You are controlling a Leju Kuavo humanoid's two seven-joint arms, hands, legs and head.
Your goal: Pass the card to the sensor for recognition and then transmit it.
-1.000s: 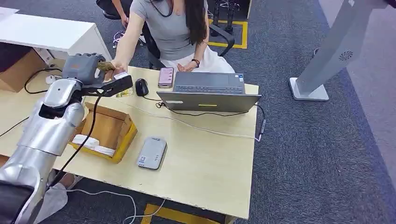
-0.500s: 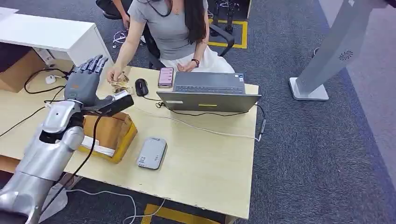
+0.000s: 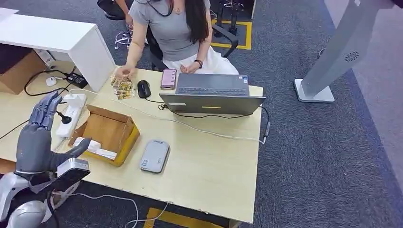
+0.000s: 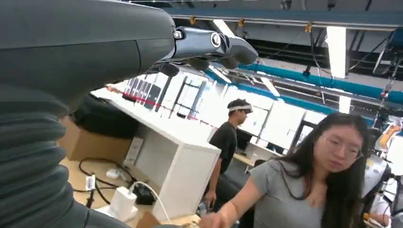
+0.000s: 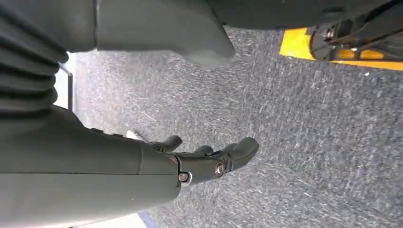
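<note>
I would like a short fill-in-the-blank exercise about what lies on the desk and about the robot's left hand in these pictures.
1. The left hand holds nothing and its fingers are ____.
2. The grey card reader lies on the desk between the cardboard box and the ____.
3. The person's hand rests on the small pile of ____.

Missing words: apart; laptop; cards

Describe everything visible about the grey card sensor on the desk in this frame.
The card sensor is a flat, light grey rounded rectangle, plastic-looking, with a small label near its front end. It lies flat on the wooden desk, just beside the open cardboard box and in front of the laptop. Nothing touches or covers it.
</note>
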